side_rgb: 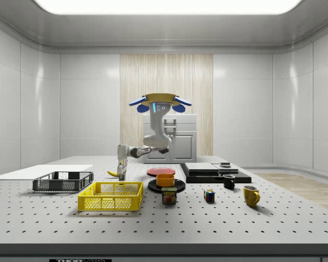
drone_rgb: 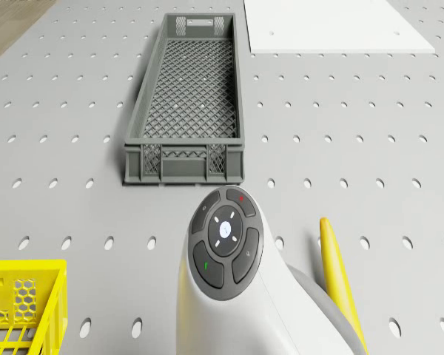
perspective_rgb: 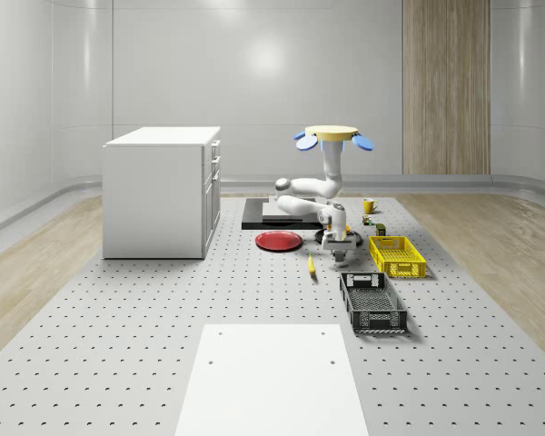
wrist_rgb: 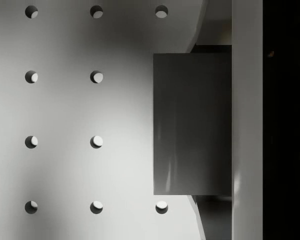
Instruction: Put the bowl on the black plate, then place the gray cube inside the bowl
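Note:
The orange bowl (side_rgb: 165, 179) stands on the black plate (side_rgb: 153, 187) in the middle of the table. The drone (perspective_rgb: 332, 134) hovers above that area, its white arm bent down toward the whole-scene view's near side. My gripper (side_rgb: 121, 173) is low at the table, left of the bowl in the side view and right beside a banana (side_rgb: 115, 174). In the whole-scene view the gripper (perspective_rgb: 338, 242) is just in front of the plate. The gray cube (wrist_rgb: 192, 124) lies on the perforated table, very close in the wrist view.
A gray crate (perspective_rgb: 372, 302) and a yellow basket (perspective_rgb: 397, 255) sit near the gripper. A red plate (perspective_rgb: 279, 241) lies beside the black plate. A white cabinet (perspective_rgb: 162, 191) stands to the whole-scene view's left. A tin (side_rgb: 169, 195), a colored cube (side_rgb: 209, 196) and two mugs (side_rgb: 251, 195) stand nearby.

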Available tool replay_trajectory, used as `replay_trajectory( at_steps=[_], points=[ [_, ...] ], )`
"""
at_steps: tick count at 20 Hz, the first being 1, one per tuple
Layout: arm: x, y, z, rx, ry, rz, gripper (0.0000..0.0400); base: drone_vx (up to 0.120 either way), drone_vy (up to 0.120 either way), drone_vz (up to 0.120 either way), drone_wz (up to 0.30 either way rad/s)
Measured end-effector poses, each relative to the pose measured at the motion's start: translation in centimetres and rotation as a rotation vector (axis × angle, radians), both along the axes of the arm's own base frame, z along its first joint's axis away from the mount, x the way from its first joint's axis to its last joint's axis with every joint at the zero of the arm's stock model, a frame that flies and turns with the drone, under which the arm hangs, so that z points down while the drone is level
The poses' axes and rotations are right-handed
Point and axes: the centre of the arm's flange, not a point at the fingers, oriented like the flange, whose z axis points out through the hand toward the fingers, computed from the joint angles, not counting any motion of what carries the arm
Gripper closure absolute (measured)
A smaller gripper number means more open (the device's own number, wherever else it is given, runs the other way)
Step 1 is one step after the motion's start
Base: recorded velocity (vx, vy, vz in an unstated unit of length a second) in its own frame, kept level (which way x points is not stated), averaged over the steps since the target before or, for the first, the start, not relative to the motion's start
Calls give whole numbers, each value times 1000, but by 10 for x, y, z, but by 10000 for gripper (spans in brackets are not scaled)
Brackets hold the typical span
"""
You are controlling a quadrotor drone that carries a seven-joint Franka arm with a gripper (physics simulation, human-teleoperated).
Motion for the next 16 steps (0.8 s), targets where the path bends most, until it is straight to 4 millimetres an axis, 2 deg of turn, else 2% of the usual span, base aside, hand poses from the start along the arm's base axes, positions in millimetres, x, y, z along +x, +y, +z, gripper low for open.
replay_trajectory(
  at_steps=[6, 10, 12, 16],
  points=[
    [0, 0, -6, 0, 0, 0, 150, 0, 0, 120, 0],
    [0, 0, -7, 0, 0, 0, 150, -100, 100, 110, 0],
    [0, 0, -8, 0, 0, 0, 150, -120, 120, 0, 0],
    [0, 0, -8, 0, 0, 0, 150, -110, 0, 0, 0]
  ],
)
